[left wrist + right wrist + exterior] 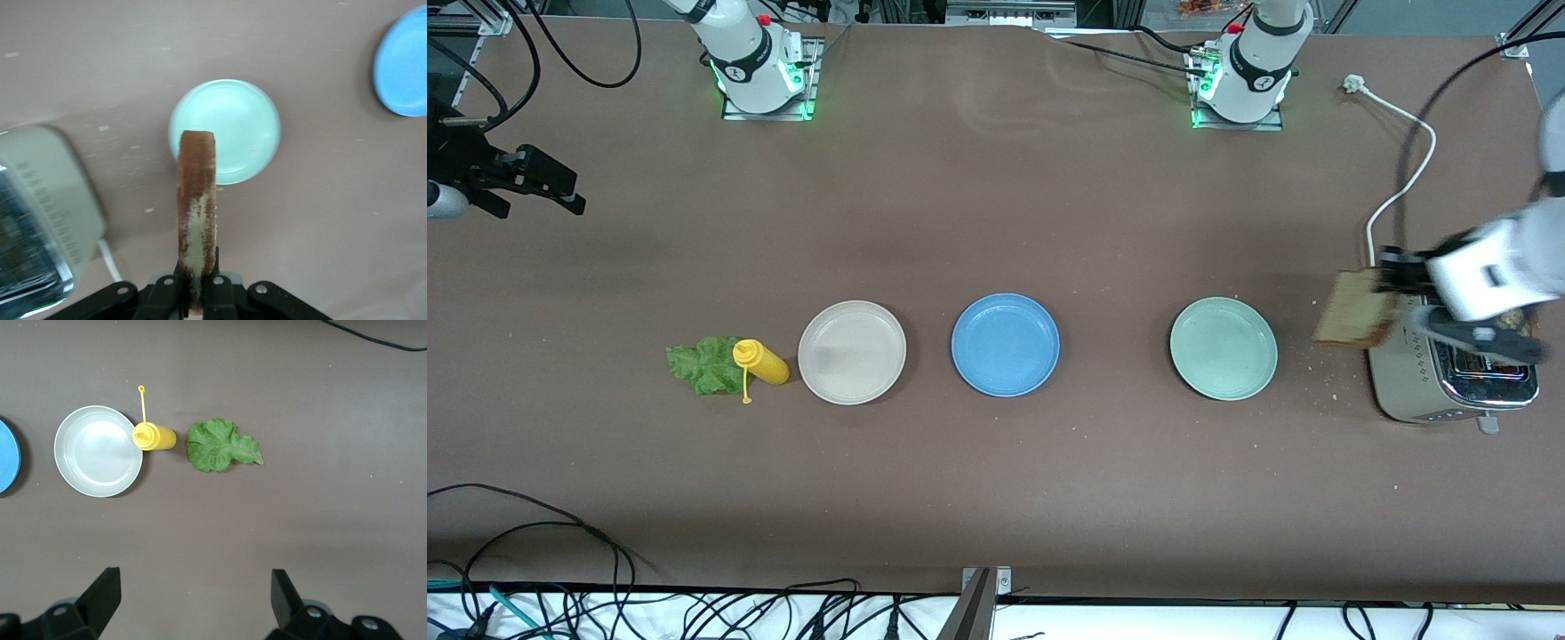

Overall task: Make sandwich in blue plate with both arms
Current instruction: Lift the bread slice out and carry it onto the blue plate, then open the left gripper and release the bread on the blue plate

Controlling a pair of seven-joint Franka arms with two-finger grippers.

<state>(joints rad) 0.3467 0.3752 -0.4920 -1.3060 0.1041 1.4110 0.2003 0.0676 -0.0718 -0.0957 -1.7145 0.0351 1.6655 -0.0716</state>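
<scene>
Front view, read from the nearest things back: three plates stand in one row on the brown bench (996,498). These are a beige-white plate (852,352) toward the right arm's end, the blue plate (1005,344) in the middle, bare, and a pale green plate (1224,348) toward the left arm's end. Beside the beige-white plate stands one yellow squeeze bottle (762,361), a small gap away from one lettuce leaf (704,364). One toaster (1432,378) sits at the left arm's end of the bench; the left arm covers part of its top, so its slots are hard to make out.

Left hand (1392,283) is up over the toaster's edge, closed on one bread slice (1356,308); motion blur softens the arm. A second slice seems to show in the toaster, partly hidden under the arm. Left wrist view shows the slice (197,217) edge-on between the closed fingers (168,291), with the pale green plate (225,130) beneath it and the blue plate (403,63) cut off by the frame; the toaster (47,213) is blurred.

Right hand (529,188) waits over bare bench at the right arm's end, partly cut off in the front view. Right wrist view shows its fingers (100,597) spread wide with nothing between them. It also gives the whole lettuce leaf (220,445), the bottle (155,437) with its cap tether, the beige-white plate (99,451) and a sliver of the blue plate (8,457).
</scene>
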